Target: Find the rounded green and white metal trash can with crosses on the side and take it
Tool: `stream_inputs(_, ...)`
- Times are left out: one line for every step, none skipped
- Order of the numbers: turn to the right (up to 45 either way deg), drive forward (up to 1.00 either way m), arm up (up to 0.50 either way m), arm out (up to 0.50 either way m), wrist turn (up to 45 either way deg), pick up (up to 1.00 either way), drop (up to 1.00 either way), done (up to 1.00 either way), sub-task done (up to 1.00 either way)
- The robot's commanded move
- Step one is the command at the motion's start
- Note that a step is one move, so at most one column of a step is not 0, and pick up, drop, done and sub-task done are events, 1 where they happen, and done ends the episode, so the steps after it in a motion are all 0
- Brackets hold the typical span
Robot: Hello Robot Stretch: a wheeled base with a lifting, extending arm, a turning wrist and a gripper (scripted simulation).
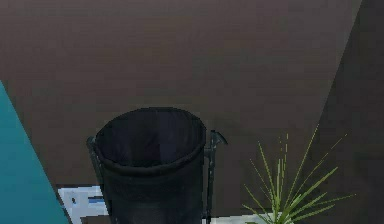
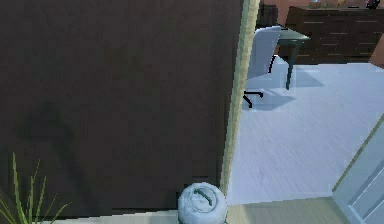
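A small rounded pale white-green container (image 2: pixel 202 203) stands on the floor at the foot of the dark brown wall, at the arm side view's bottom edge by the wall's corner. Its top is domed with faint marks; no crosses can be made out. In the forward view a bigger black trash can (image 1: pixel 150 165) with a thin side handle stands close ahead against the brown wall.
A spiky green plant (image 1: pixel 290 192) stands right of the black can and again at the arm side view's lower left (image 2: pixel 25 195). A teal panel (image 1: pixel 20 170) is at the left. Past the wall's edge (image 2: pixel 238 100), pale floor leads to a chair (image 2: pixel 262 55), table (image 2: pixel 295 42) and dresser (image 2: pixel 335 30).
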Motion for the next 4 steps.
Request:
stream_inputs(0.0,0.0,0.14,0.0,0.0,0.0,0.0,0.0,0.0)
stream_inputs(0.0,0.0,0.0,0.24,0.0,0.0,0.0,0.0,0.0)
stream_inputs(0.0,0.0,0.0,0.0,45.0,0.0,0.0,0.0,0.0)
stream_inputs(0.0,0.0,0.0,0.0,45.0,0.0,0.0,0.0,0.0)
